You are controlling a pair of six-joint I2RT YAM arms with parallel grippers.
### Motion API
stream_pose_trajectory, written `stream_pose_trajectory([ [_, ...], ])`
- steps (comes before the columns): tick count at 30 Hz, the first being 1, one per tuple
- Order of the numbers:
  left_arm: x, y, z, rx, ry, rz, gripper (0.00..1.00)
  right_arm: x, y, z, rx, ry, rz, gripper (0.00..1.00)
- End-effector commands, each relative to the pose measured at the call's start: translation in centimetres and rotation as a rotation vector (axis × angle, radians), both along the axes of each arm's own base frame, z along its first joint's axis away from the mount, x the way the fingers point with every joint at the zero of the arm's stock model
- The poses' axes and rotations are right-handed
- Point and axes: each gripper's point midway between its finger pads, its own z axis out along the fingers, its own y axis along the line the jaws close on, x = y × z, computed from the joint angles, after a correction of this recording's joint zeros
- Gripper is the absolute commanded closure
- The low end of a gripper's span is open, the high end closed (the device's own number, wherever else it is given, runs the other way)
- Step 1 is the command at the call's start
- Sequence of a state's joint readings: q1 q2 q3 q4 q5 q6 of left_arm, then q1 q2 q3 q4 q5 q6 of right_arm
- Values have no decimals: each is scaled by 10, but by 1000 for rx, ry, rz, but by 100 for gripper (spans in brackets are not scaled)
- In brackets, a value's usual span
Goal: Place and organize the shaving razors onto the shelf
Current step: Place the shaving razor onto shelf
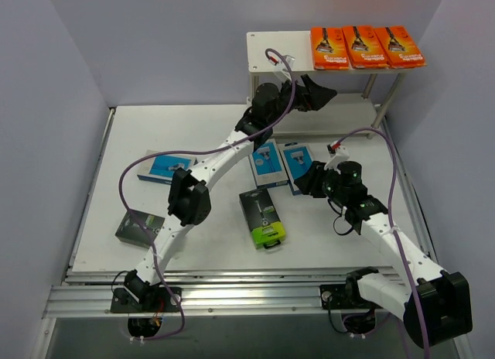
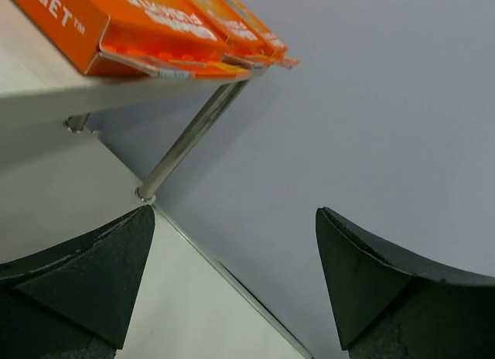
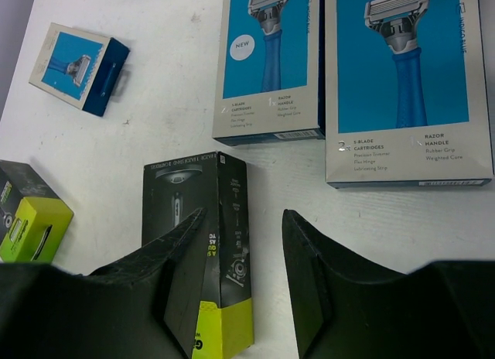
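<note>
From above: my left gripper [image 1: 325, 92] was at the shelf [image 1: 259, 42], jaws spread wide and holding nothing. The 3 orange packs [image 1: 366, 47] sat just beyond it, edge to edge on the top board, probably grouped by colour. My right gripper [image 1: 307, 181] hung low over the table [image 1: 178, 127], partly open and empty.

Left wrist view: both fingers [image 2: 85, 282] stood far apart with only the lower shelf board and wall between them. The orange packs overhung the board above and to their left, with a metal post [image 2: 189, 138] beneath.

Right wrist view: bare table showed between my fingers [image 3: 309, 266]. A black pack with a lime end [image 3: 205, 243] lay partly under the left finger, which I judged the likely next pick. 2 blue packs [image 3: 271, 65] lay straight ahead. A 3rd blue pack [image 3: 77, 65] lay ahead-left, and a 2nd black pack [image 3: 31, 212] lay off to the left.
</note>
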State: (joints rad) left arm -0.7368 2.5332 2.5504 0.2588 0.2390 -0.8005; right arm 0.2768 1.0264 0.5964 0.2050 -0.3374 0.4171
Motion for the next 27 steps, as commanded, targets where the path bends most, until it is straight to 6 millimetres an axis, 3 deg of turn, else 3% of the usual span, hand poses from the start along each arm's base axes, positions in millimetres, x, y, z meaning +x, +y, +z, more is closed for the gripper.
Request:
stream_pose_trajectory([
  [1, -37, 27, 87, -50, -151, -41, 6, 4, -1, 17, -8, -47, -14, 61],
  [3, -41, 37, 97, -47, -162, -38, 6, 3, -4, 18, -10, -43, -30, 61],
  [4, -51, 45, 114, -62, -188, -45, 6, 3, -5, 19, -10, -44, -35, 61],
  [5, -53, 50, 119, -61, -200, -42, 6, 3, -6, 20, -10, -45, -44, 61],
  [6, -51, 53, 110, -43, -190, -38, 6, 3, -6, 22, -6, -47, -49, 61],
  [7, -62, 63, 129, -55, -219, -36, 6, 4, -6, 23, -3, -49, -50, 61],
  [8, -66, 68, 133, -42, -238, -33, 6, 5, -7, 25, -4, -49, -59, 61],
  [9, -63, 72, 120, -11, -221, -28, 6, 6, -7, 26, -6, -51, -62, 61],
  [10, -76, 85, 140, -21, -252, -22, 6, 6, -6, 27, -11, -50, -62, 61],
  [11, -80, 92, 142, -7, -270, -15, 6, 9, -6, 35, -14, -61, -65, 61],
  [12, -74, 99, 123, 27, -244, -2, 6, 12, -7, 40, -26, -73, -70, 61],
  [13, -87, 116, 144, 13, -275, 10, 6, 14, -6, 45, -32, -83, -68, 61],
  [16, -95, 154, 142, 57, -290, 58, 6, 23, -4, 73, -52, -127, -65, 61],
  [17, -95, 164, 136, 92, -283, 74, 6, 28, 0, 92, -45, -161, -60, 62],
  [20, -96, 204, 119, 180, -251, 135, 6, 37, 7, 118, -48, -202, -41, 62],
  [21, -95, 215, 113, 199, -240, 154, 6, 42, 10, 145, -35, -253, -39, 61],
  [23, -97, 245, 94, 255, -208, 206, 6, 49, 18, 160, -33, -267, -24, 61],
  [24, -96, 255, 88, 272, -197, 229, 6, 53, 22, 189, -13, -317, -22, 62],
  [25, -101, 272, 90, 283, -208, 259, 6, 57, 25, 199, -5, -331, -19, 61],
  [26, -102, 277, 65, 323, -161, 254, 6, 65, 31, 202, -6, -328, -14, 61],
  [27, -104, 281, 56, 345, -150, 255, 6, 68, 37, 213, 0, -346, -7, 61],
])
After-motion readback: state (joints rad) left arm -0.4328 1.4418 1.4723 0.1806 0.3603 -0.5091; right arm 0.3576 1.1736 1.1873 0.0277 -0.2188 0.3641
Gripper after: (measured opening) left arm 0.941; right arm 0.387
